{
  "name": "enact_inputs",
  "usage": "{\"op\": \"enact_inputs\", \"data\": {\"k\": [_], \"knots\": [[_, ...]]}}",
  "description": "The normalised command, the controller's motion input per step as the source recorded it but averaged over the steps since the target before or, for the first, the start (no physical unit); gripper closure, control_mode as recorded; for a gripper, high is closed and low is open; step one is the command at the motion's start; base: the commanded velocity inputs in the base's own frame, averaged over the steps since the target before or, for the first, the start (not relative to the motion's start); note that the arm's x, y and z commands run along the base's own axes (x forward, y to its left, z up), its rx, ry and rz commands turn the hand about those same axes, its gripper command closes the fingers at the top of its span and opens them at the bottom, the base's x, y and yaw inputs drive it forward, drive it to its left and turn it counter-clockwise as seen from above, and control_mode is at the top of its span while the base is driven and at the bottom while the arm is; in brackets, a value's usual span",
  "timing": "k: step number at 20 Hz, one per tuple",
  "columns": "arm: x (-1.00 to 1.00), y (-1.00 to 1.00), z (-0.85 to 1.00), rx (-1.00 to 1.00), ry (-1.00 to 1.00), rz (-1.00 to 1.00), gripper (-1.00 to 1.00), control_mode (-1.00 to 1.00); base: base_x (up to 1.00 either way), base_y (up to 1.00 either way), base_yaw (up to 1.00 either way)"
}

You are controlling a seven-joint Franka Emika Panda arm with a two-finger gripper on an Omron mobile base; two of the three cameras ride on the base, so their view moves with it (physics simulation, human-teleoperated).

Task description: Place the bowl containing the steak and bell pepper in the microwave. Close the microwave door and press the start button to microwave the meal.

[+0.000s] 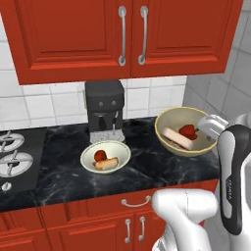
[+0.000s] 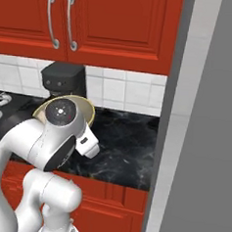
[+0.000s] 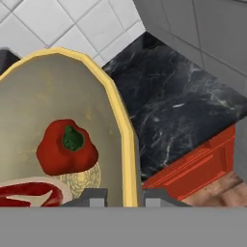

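- Bowl [image 3: 58, 96], round, deep and tan-yellow with a brighter yellow rim, is the nearest thing to the gripper [image 3: 124, 195]: in the hand view its rim runs straight down between the two dark finger tips, one inside the wall and one outside.
- The jaws stand narrowly apart with the rim in the gap; I judge they are pinching it, though actual contact cannot be confirmed.
- Inside the bowl, the glossy red bell pepper [image 3: 66, 147] with its green stem lies just beside the flat red-pink steak [image 3: 29, 192] with a white fatty rim.
- In the left base view the bowl [image 1: 171, 120] appears tilted above the black marbled counter [image 1: 63, 171]; whether it has left the surface is unclear.
- Left of the bowl along that counter sits a paler cream-green bowl [image 1: 105, 157] holding a sausage bun and a red ball, not the one wanted.
- Farther back, behind the pale bowl, a dark coffee machine [image 1: 104, 110] stands against the white tiled wall.
- Risk: a one-sided rim grip lets the bowl swing or slip, and more tilt could spill the food.
- Risk: a wide carry could clip the grey panel right of the bowl.
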Motion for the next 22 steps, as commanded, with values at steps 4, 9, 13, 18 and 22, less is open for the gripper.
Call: {"op": "enact_inputs", "data": {"k": [4,9,13,18,22], "knots": [[0.0,0.0,0.0,0.0,0.0,0.0,1.0,1.0,-0.74,0.3,0.0],[0.0,0.0,0.0,0.0,0.0,0.0,1.0,1.0,-0.58,0.33,0.0],[0.0,0.0,0.0,0.0,0.0,0.0,1.0,1.0,-0.49,0.39,0.0],[0.0,0.0,0.0,0.0,0.0,0.0,1.0,1.0,-0.52,0.47,0.0],[0.0,0.0,0.0,0.0,0.0,0.0,1.0,1.0,-0.29,0.69,0.03]]}}
